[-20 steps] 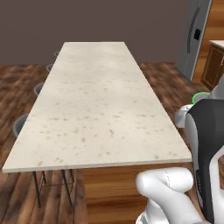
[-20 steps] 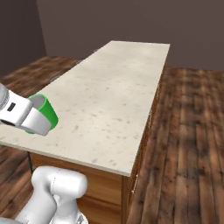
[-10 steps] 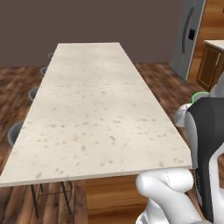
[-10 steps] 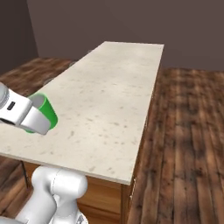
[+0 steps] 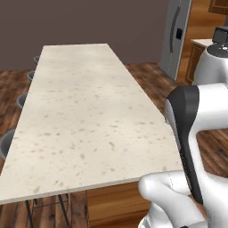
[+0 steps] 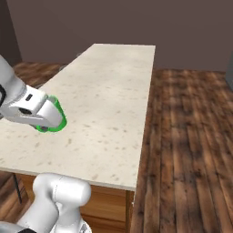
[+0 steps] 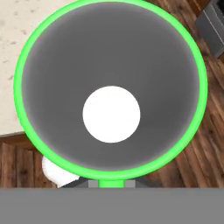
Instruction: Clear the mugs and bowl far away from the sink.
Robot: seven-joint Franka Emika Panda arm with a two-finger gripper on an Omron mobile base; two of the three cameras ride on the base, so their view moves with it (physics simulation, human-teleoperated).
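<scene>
A bright green mug [image 6: 56,117] hangs above the near left part of the pale counter [image 6: 107,91], held in my gripper [image 6: 49,119], which is shut on it. In the hand view the mug [image 7: 26,57] faces the camera mouth-on: a green rim around a grey inside with a white round bottom. The fingertips show below the rim at the lower edge of that view. The bowl and the sink are out of view.
A long speckled island counter [image 5: 80,111] stretches away ahead. Grey stools [image 5: 8,143] line its left side. A steel fridge [image 5: 176,40] stands at the back right. Wooden floor [image 6: 191,136] runs along the counter's right side.
The whole picture has shifted in both base views, so the base has driven along the counter. The mug stays in the shut gripper.
</scene>
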